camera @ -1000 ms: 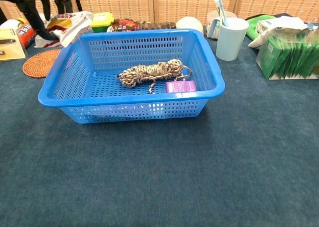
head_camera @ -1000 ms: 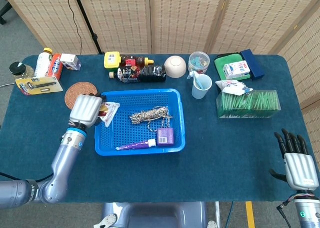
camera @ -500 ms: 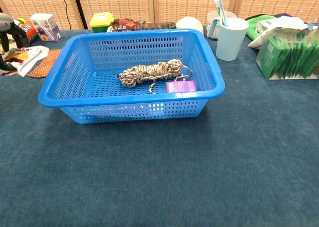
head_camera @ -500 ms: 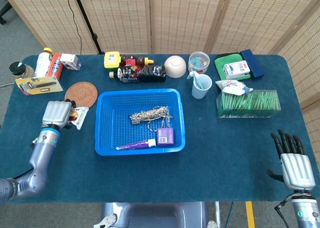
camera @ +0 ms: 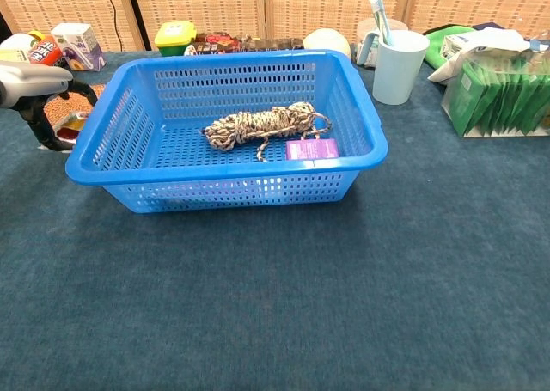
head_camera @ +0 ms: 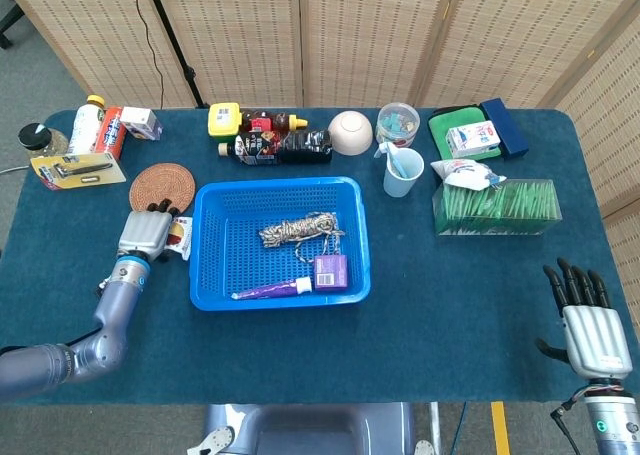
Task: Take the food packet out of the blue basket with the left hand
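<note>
The food packet (head_camera: pixel 180 238) is outside the blue basket (head_camera: pixel 215 297), low over the table by the basket's left wall. My left hand (head_camera: pixel 146 232) covers most of it and grips it; only its white and red edge shows. In the chest view the left hand (camera: pixel 33 83) sits at the far left with dark fingers curled down beside the packet (camera: pixel 67 131). My right hand (head_camera: pixel 594 327) stays at the table's near right edge, fingers spread, holding nothing.
In the basket lie a rope bundle (head_camera: pixel 300 228), a purple box (head_camera: pixel 331 271) and a purple tube (head_camera: pixel 270 291). A cork coaster (head_camera: pixel 162 185) lies just behind the left hand. Bottles, a bowl (head_camera: pixel 351 132), a cup (head_camera: pixel 402 172) and a green box (head_camera: pixel 497 206) line the back and right.
The left hand carried the packet out over the basket's left rim, swung far left, then came back right and lower beside the basket wall. The right hand barely shifted.
</note>
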Motion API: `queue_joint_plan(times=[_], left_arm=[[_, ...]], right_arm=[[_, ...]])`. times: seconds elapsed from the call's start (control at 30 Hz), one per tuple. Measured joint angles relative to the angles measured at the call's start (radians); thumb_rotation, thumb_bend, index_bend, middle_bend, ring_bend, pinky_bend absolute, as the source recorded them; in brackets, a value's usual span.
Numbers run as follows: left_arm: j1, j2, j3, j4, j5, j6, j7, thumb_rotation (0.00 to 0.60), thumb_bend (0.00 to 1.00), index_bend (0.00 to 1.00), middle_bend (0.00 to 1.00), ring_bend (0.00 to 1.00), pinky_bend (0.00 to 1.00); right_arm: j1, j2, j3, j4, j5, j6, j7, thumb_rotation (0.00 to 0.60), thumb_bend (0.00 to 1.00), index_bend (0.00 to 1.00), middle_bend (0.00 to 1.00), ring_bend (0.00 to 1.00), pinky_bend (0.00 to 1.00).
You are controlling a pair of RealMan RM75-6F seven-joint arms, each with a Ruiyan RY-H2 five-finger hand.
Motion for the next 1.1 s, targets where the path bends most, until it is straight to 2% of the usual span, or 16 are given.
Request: queue_joint_plan(times=[0.17, 0.3, 0.47, 0.6, 0.67, 0.77, 0.83, 0.93, 1.1], left_arm=[[0.015, 0.049, 0.011, -0.058, 0.008, -0.004, -0.011, 0.6, 0.22, 0.0, 0.0, 0.0, 0.14], [0.043, 0.104, 0.017, -0.127, 0.056, 0.011, -0.05, 0.6, 0.21, 0.0, 0.0, 0.0, 0.12], [0.111, 0.189, 0.028, -0.217, 0.189, 0.061, -0.143, 0.6, 0.17, 0.0, 0.0, 0.0, 0.02], [0.187, 0.248, 0.044, -0.262, 0.339, 0.117, -0.259, 0.6, 0.16, 0.0, 0.0, 0.0, 0.0], [0.236, 0.273, 0.057, -0.267, 0.437, 0.148, -0.355, 0.6, 0.16, 0.0, 0.0, 0.0, 0.0], [0.327, 0.292, 0.077, -0.25, 0.586, 0.247, -0.504, 0.6, 0.16, 0.0, 0.0, 0.0, 0.0], [0.397, 0.292, 0.09, -0.229, 0.678, 0.353, -0.573, 0.6, 0.16, 0.0, 0.0, 0.0, 0.0], [0.491, 0.287, 0.111, -0.204, 0.755, 0.502, -0.63, 0.6, 0.16, 0.0, 0.0, 0.0, 0.0], [0.643, 0.275, 0.146, -0.154, 0.855, 0.623, -0.758, 0.6, 0.16, 0.0, 0.0, 0.0, 0.0]], right_arm=[[-0.002, 0.003, -0.002, -0.003, -0.007, 0.003, 0.005, 0.6, 0.0, 0.0, 0.0, 0.0, 0.0], [-0.004, 0.004, -0.007, -0.008, -0.016, 0.007, 0.005, 0.6, 0.0, 0.0, 0.0, 0.0, 0.0], [-0.006, 0.004, -0.012, -0.012, -0.029, 0.012, 0.0, 0.6, 0.0, 0.0, 0.0, 0.0, 0.0], [-0.008, 0.001, -0.015, -0.012, -0.038, 0.02, -0.006, 0.6, 0.0, 0.0, 0.0, 0.0, 0.0], [-0.01, -0.002, -0.015, -0.009, -0.043, 0.027, -0.013, 0.6, 0.0, 0.0, 0.0, 0.0, 0.0], [-0.011, -0.012, -0.011, 0.002, -0.046, 0.04, -0.029, 0.6, 0.0, 0.0, 0.0, 0.0, 0.0], [-0.013, -0.021, -0.007, 0.01, -0.046, 0.049, -0.039, 0.6, 0.0, 0.0, 0.0, 0.0, 0.0], [-0.015, -0.032, -0.003, 0.016, -0.047, 0.061, -0.054, 0.6, 0.0, 0.0, 0.0, 0.0, 0.0], [-0.018, -0.043, -0.001, 0.021, -0.059, 0.076, -0.063, 0.6, 0.0, 0.0, 0.0, 0.0, 0.0]])
